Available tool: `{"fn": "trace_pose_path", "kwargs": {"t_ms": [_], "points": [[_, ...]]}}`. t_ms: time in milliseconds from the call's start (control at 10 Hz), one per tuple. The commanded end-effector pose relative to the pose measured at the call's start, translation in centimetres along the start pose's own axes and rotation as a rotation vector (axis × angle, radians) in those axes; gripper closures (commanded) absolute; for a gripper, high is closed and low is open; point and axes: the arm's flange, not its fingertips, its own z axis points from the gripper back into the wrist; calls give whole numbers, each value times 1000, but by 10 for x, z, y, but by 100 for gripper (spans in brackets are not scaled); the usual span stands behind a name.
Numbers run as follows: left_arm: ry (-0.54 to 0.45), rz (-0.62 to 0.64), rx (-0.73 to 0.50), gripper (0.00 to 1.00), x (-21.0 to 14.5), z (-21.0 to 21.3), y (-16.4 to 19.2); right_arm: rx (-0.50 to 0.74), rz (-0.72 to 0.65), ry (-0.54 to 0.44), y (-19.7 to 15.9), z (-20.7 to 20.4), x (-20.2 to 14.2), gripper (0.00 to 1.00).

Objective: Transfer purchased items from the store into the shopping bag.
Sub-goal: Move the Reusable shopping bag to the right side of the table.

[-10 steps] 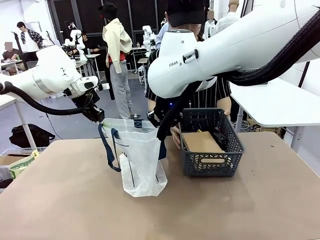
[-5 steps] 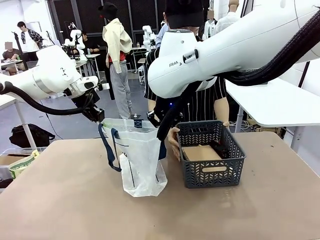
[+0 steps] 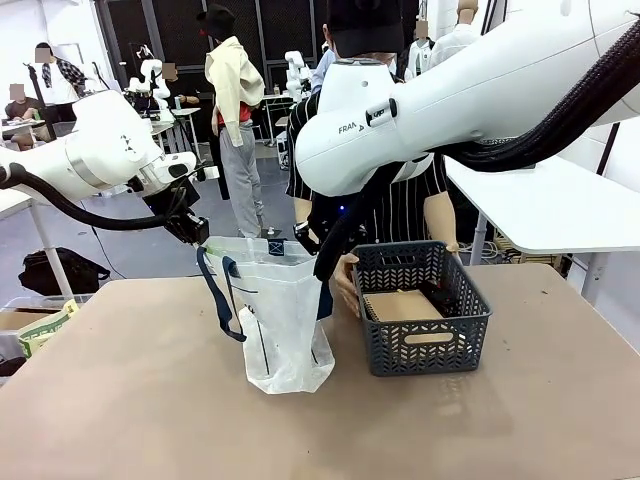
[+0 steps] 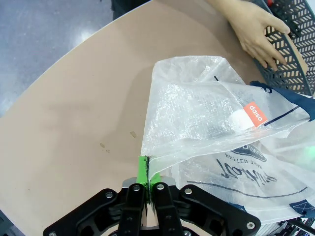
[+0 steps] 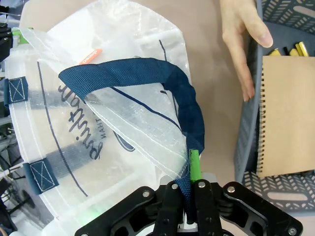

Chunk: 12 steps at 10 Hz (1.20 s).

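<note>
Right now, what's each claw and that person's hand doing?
Left gripper: shut on the shopping bag's rim.
Right gripper: shut on its strap handle.
Person's hand: open, against the basket.

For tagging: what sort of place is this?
Likely a robotics lab staged as shop checkout: left claw and right claw hold a translucent whitish plastic bag with navy straps beside a dark grey mesh plastic basket; white worktable beyond.

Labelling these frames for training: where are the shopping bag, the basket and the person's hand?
shopping bag (image 3: 285, 325), front view, front panel.
basket (image 3: 392, 352), front view, near mesh wall.
person's hand (image 5: 240, 37), right wrist view, middle of the hand.
</note>
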Motion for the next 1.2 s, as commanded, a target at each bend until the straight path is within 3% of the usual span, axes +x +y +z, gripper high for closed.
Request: {"fn": "trace_pose_path", "kwargs": {"t_ms": [0,1100], "points": [[3,8,8,100,-4,3,2,11,-11,4,-3,1,0,100],[3,8,8,100,-4,3,2,11,-11,4,-3,1,0,100]]}}
